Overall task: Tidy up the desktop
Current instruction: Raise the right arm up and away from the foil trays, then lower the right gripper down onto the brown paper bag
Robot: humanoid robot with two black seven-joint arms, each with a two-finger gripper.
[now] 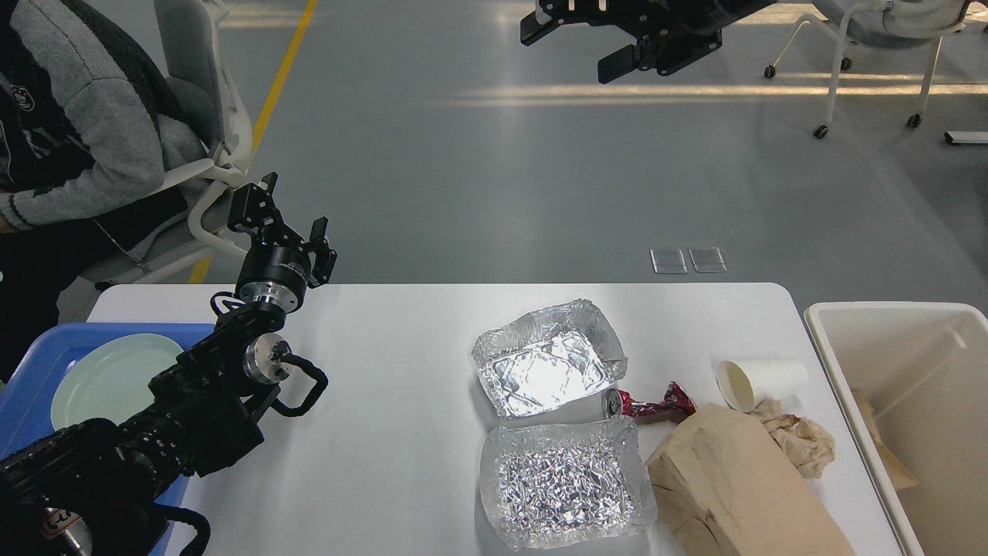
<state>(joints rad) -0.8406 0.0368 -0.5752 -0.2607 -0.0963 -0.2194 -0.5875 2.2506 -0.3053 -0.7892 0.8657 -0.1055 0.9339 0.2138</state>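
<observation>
two robot arms above a cluttered white desk

seen from the robot's head, looking forward and down. a wide white desktop (386, 432) with rounded corners fills the lower half of the view, with grey floor beyond it.

the left gripper (292, 218) is raised over the far left corner of the desktop, at the end of a black arm that enters from the lower left. its two fingers point up and away, spread apart, with nothing between them. it is not touching the desktop.

the right gripper (575, 48) is at the top of the view, high over the floor and well beyond the desk's far edge. its fingers are spread and hold nothing.

on the right half of the desktop, well apart from both grippers, lies a group of rubbish. a foil tray (548, 367) with a smooth shiny base sits towards the far side, and a second foil tray (563, 483) with a crinkled base lies just in front of it. a crushed red can (648, 404) lies between them to the right. beside it, a white paper cup (760, 382) lies on its side. a brown paper bag (733, 494) lies flat near the front right, with crumpled brown paper (799, 440) touching it.

a blue tray (31, 386) at the left edge holds a pale green plate (108, 378). an off-white bin (918, 363) stands just past the right edge.
</observation>
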